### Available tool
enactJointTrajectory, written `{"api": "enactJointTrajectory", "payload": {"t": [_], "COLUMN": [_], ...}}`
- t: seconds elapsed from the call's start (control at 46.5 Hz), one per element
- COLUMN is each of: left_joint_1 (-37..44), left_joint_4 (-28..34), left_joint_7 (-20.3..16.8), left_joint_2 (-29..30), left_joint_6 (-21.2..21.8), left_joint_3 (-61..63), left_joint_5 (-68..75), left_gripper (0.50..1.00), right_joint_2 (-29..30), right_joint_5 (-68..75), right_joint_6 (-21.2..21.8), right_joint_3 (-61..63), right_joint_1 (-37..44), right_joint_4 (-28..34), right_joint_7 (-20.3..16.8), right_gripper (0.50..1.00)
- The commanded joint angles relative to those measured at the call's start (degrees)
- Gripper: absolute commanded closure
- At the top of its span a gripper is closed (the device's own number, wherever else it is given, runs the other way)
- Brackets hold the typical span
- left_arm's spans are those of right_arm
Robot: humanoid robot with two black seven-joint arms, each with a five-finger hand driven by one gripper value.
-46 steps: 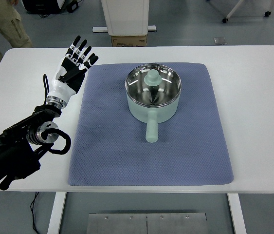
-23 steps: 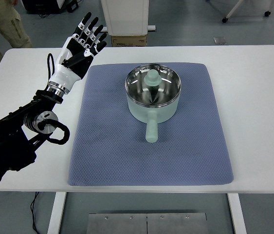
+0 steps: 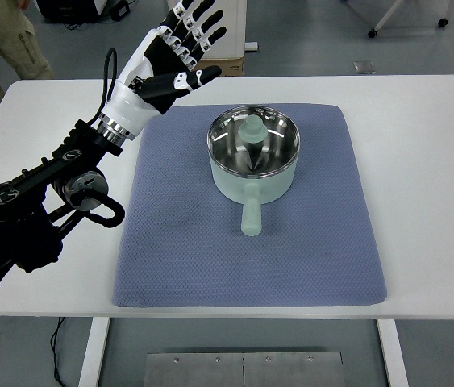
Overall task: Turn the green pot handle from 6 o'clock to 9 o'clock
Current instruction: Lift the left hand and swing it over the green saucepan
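A pale green pot (image 3: 254, 158) with a shiny steel inside stands on the blue-grey mat (image 3: 178, 242), right of the mat's middle at the back. Its green handle (image 3: 251, 213) points straight toward the near edge of the table. My left hand (image 3: 177, 50) hovers above the mat's far left corner, fingers spread, holding nothing, well left of and behind the pot. Its dark arm (image 3: 41, 214) runs in from the lower left. No right arm shows.
The mat lies on a white table (image 3: 428, 161). A person's trouser leg (image 3: 5, 40) stands at the far left beyond the table. A white stand (image 3: 207, 28) and a cardboard box (image 3: 213, 67) sit behind the table's far edge.
My left hand has risen and swung right and away, from beside the mat's left edge to above its far left corner. The pot has not moved.
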Motion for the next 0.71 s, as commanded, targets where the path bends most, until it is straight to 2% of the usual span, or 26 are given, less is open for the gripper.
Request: {"api": "enactJointTrajectory", "payload": {"t": [0.0, 0.237, 0.689], "left_joint_1": [-0.5, -3.5, -6.8], "left_joint_4": [-1.9, -5.0, -12.1], "left_joint_7": [0.0, 0.0, 0.0], "left_joint_2": [0.3, 2.0, 2.3], "left_joint_6": [-0.1, -0.2, -1.8], "left_joint_3": [-0.4, -0.5, 0.3], "left_joint_5": [1.9, 7.0, 28.0], "left_gripper": [0.5, 0.5, 0.5], "right_joint_2": [0.0, 0.0, 0.0], "right_joint_5": [0.0, 0.0, 0.0], "right_joint_6": [0.0, 0.0, 0.0], "right_joint_3": [0.0, 0.0, 0.0], "right_joint_1": [0.0, 0.0, 0.0], "right_joint_4": [0.0, 0.0, 0.0], "right_joint_7": [0.0, 0.0, 0.0], "right_gripper": [0.5, 0.5, 0.5]}}
